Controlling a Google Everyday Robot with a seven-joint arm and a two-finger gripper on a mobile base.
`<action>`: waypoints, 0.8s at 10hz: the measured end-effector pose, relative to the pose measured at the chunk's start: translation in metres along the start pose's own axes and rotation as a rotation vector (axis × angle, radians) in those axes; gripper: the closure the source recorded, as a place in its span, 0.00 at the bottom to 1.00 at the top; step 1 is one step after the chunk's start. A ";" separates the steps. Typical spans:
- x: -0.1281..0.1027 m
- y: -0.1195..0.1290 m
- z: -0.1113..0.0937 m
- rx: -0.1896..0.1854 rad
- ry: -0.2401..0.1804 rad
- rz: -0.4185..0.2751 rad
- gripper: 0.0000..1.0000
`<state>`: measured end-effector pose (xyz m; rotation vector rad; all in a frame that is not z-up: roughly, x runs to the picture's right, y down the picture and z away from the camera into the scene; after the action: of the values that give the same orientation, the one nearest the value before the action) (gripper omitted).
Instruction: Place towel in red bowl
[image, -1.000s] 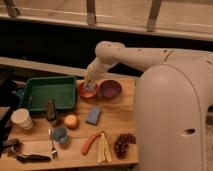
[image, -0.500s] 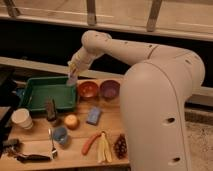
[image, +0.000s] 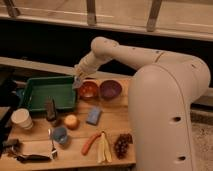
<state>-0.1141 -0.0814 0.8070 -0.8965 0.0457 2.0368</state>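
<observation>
The red bowl (image: 89, 90) stands on the wooden table just right of the green tray (image: 37, 97). I cannot see anything inside the bowl. My gripper (image: 79, 80) hangs at the tray's right edge, just up and left of the bowl's rim. A small pale grey bit shows at its tip; I cannot tell whether it is the towel. A flat blue piece (image: 93, 116), a sponge or a folded cloth, lies on the table in front of the bowl.
A purple bowl (image: 110, 89) stands right of the red one. Nearer the front are a white cup (image: 21, 119), a dark can (image: 51, 109), an orange (image: 71, 121), a blue cup (image: 60, 134), a carrot (image: 90, 143), a banana (image: 103, 147) and grapes (image: 122, 145).
A second ago the gripper was over the red bowl. It swung left and up over the tray, and now sits lower at the tray's right edge beside the bowl.
</observation>
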 end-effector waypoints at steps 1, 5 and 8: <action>-0.001 -0.005 0.004 -0.002 0.005 0.011 1.00; -0.007 -0.034 0.017 0.014 0.019 0.055 0.70; -0.006 -0.030 0.018 0.012 0.021 0.051 0.69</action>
<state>-0.1003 -0.0610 0.8323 -0.9177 0.0925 2.0720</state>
